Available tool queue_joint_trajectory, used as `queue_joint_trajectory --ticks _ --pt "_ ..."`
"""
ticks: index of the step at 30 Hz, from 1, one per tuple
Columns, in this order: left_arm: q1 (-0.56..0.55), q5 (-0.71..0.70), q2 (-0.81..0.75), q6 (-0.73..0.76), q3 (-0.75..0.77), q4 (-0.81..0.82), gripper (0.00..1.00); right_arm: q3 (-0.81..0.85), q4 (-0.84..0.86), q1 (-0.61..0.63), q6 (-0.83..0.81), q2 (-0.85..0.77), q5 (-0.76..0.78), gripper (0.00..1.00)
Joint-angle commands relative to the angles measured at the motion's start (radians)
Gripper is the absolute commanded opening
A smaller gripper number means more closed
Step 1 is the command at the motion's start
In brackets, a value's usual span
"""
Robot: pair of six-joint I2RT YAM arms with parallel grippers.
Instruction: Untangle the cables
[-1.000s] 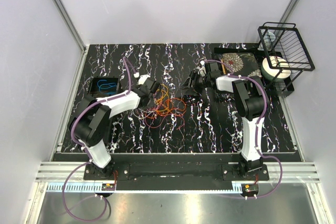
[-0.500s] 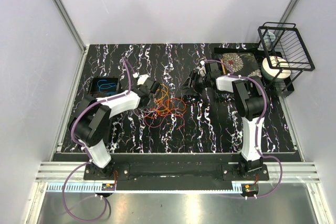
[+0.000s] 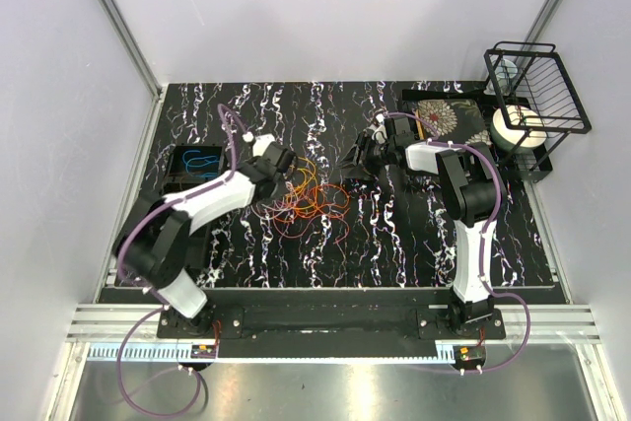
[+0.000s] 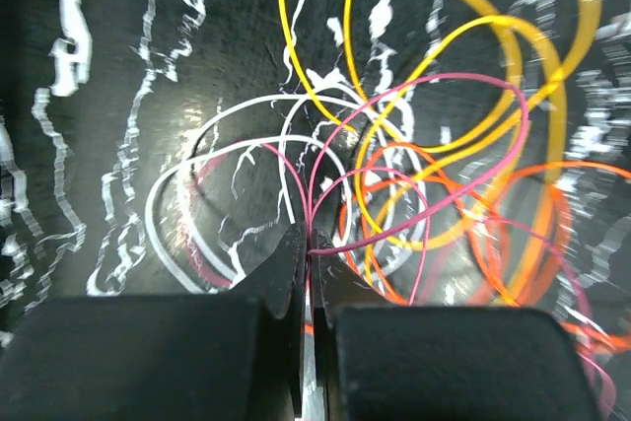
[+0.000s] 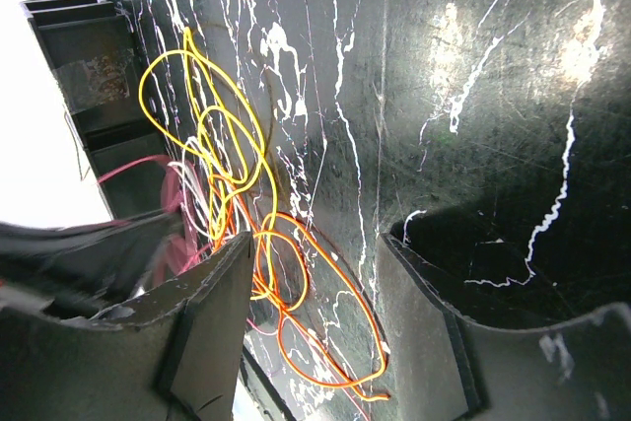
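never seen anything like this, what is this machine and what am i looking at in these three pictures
These are two white-and-black robot arms bolted to a black marbled table. The wide picture looks down from above and behind them; each close-up comes from a camera on one wrist. On the table lies a tangle of thin orange, yellow, pink and white cables. The left wrist view shows the left gripper with its fingers shut on a thin pink cable from that tangle. The right gripper is open and holds nothing, close beside the tangle. A small black tray at the left holds a blue cable; a black wire rack stands far right.
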Motion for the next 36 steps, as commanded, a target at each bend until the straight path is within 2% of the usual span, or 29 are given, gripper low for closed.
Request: queue_joint_trajectory --ticks 1,10,16,23,31,36 --pt "0.001 -0.029 -0.149 0.007 0.041 -0.049 0.0 0.013 -0.035 0.005 -0.017 0.038 0.035 0.6" --pt "0.002 -0.113 -0.415 0.041 0.116 -0.233 0.0 0.013 -0.035 0.005 -0.017 0.035 0.032 0.6" --pt "0.014 -0.225 -0.605 0.07 0.191 -0.409 0.0 0.012 -0.035 0.006 -0.018 0.033 0.03 0.6" --pt "0.059 -0.386 -0.747 0.14 0.326 -0.603 0.0 0.01 -0.034 0.006 -0.015 0.031 0.029 0.6" --pt "0.243 -0.399 -0.802 0.277 0.384 -0.592 0.0 0.01 -0.028 0.008 -0.011 0.038 0.023 0.6" --pt "0.346 -0.321 -0.776 0.317 0.38 -0.528 0.0 0.012 -0.026 0.008 -0.011 0.042 0.018 0.6"
